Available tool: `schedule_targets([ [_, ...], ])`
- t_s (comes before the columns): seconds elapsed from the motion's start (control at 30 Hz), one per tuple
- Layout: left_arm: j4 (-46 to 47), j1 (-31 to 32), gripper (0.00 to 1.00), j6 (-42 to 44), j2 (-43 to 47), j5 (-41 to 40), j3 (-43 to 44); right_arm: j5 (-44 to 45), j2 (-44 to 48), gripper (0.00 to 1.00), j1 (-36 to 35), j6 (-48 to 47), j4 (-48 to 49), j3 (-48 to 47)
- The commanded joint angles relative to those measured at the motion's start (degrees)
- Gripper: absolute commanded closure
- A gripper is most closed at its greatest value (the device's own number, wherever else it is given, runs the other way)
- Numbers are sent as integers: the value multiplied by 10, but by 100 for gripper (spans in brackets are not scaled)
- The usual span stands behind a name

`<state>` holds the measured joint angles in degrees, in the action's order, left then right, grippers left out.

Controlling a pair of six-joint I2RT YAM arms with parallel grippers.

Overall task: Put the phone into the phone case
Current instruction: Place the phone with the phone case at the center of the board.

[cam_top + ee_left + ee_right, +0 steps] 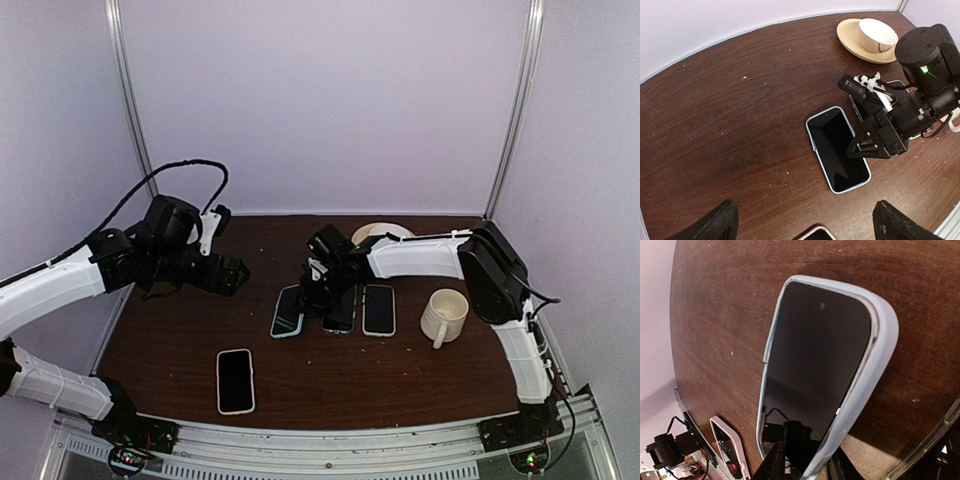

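Dark wood worktop (180, 350) carries the black phone (835, 145), lying face up inside its light-blue phone case (885, 340), just left of other phones (378, 309). The right hand (318, 290) sits low over the case's edge, and I cannot tell whether its fingers grip it. The left hand (230, 272) hovers well apart, fingers spread wide.

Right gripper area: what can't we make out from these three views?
- Middle phone: top and left wrist views, right gripper covers most of it; cased or not unclear.
- Blue case near end: right wrist view, fingers hide whether the cased phone sits flush there.
- White phone: left wrist view, cut by bottom edge.
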<state>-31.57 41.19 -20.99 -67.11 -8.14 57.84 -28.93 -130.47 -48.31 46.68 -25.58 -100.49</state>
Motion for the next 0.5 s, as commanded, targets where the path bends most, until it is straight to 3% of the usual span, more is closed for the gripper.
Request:
schedule_targets([
  [0.0,5,-5,2,-23,8,-13,-14,33,-9,68,5,-11,-12,-20],
  [0.27,-72,-1,3,-126,-22,-7,-40,82,18,54,2,-33,-43,-24],
  [0.47,-156,48,3,-178,-28,-43,-56,132,36,51,-5,-103,-130,-81],
])
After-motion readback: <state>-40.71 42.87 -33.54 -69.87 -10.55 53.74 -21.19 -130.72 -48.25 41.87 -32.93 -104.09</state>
